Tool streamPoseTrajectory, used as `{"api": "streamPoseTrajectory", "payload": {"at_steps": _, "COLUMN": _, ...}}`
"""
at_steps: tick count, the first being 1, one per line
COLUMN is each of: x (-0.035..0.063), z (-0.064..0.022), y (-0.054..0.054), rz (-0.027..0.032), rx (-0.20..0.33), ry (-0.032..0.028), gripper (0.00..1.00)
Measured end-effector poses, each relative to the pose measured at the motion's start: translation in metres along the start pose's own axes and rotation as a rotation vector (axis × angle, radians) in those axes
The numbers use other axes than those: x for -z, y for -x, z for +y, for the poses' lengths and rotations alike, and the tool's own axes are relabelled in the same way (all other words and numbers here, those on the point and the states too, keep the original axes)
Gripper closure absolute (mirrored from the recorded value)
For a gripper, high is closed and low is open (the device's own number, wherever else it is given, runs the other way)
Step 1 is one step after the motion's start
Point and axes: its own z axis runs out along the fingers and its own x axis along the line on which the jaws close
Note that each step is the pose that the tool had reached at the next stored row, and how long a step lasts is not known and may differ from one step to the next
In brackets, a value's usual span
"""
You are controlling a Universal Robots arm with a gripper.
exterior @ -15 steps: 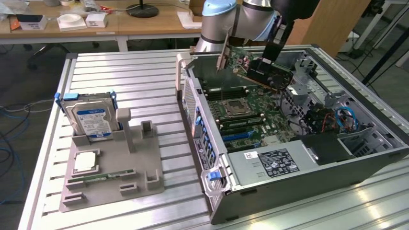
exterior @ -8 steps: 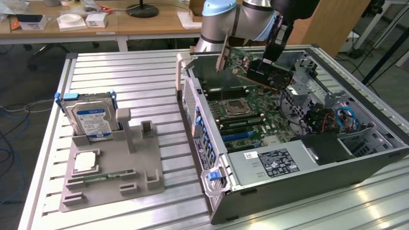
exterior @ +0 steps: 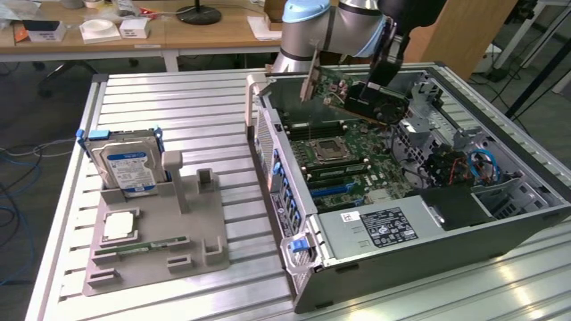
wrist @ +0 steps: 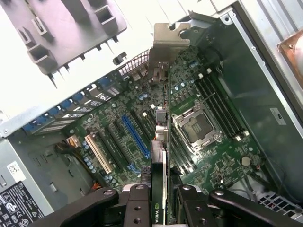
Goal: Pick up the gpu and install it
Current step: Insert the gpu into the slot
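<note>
- Closest up, the gripper (wrist: 161,201) has its two black fingers (wrist: 137,208) either side of the gpu (wrist: 164,151) and clamped tight on it. The card shows edge-on, with its metal bracket (wrist: 169,40) at the far end.
- So the gpu is up in the air over the motherboard (wrist: 118,137), not seated in any slot.
- From the wrist, a long blue slot (wrist: 135,135) and a white slot (wrist: 97,153) lie on one side of the card's edge, and the cpu socket (wrist: 196,127) on the other.
- Exterior view: the arm (exterior: 330,27) reaches in over the open case (exterior: 419,267) from the far side. The gripper (exterior: 386,70) holds the gpu (exterior: 370,103) tilted, with the bracket end toward the exterior view's left.
- Over on the exterior view's left, well apart from the case, a grey holder (exterior: 152,267) sits on the slatted table (exterior: 178,100).
- In that holder a hard drive (exterior: 132,167) stands upright, a square chip (exterior: 120,226) lies flat, and a green memory stick (exterior: 143,246) lies just beside the chip.
</note>
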Motion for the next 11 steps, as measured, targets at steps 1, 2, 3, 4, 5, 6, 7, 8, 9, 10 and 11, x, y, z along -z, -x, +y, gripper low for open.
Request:
{"api": "streamPoseTrajectory", "payload": {"at_steps": 1, "x": 0.0, "z": 0.0, "y": 0.0, "rz": 0.0005, "rx": 0.008, "ry": 0.0002, "gripper": 0.74}}
{"api": "streamPoseTrajectory", "payload": {"at_steps": 2, "x": 0.0, "z": 0.0, "y": 0.0, "rz": 0.0011, "rx": 0.016, "ry": 0.0004, "gripper": 0.74}}
{"api": "streamPoseTrajectory", "payload": {"at_steps": 3, "x": 0.0, "z": 0.0, "y": 0.0, "rz": 0.0016, "rx": 0.024, "ry": 0.0006, "gripper": 0.74}}
{"api": "streamPoseTrajectory", "payload": {"at_steps": 4, "x": 0.0, "z": 0.0, "y": 0.0, "rz": 0.0021, "rx": 0.032, "ry": 0.0009, "gripper": 0.74}}
{"api": "streamPoseTrajectory", "payload": {"at_steps": 5, "x": 0.0, "z": 0.0, "y": 0.0, "rz": 0.0026, "rx": 0.04, "ry": 0.0011, "gripper": 0.74}}
{"api": "streamPoseTrajectory", "payload": {"at_steps": 6, "x": 0.0, "z": 0.0, "y": 0.0, "rz": 0.0031, "rx": 0.047, "ry": 0.0012, "gripper": 0.74}}
{"api": "streamPoseTrajectory", "payload": {"at_steps": 7, "x": 0.0, "z": 0.0, "y": 0.0, "rz": 0.0037, "rx": 0.056, "ry": 0.0015, "gripper": 0.74}}
{"api": "streamPoseTrajectory", "payload": {"at_steps": 8, "x": 0.0, "z": 0.0, "y": 0.0, "rz": 0.0043, "rx": 0.064, "ry": 0.0018, "gripper": 0.74}}
{"api": "streamPoseTrajectory", "payload": {"at_steps": 9, "x": 0.0, "z": 0.0, "y": 0.0, "rz": 0.0047, "rx": 0.072, "ry": 0.002, "gripper": 0.74}}
{"api": "streamPoseTrajectory", "payload": {"at_steps": 10, "x": 0.0, "z": 0.0, "y": 0.0, "rz": 0.0053, "rx": 0.079, "ry": 0.0021, "gripper": 0.74}}
{"api": "streamPoseTrajectory", "payload": {"at_steps": 11, "x": 0.0, "z": 0.0, "y": 0.0, "rz": 0.0057, "rx": 0.087, "ry": 0.0024, "gripper": 0.74}}
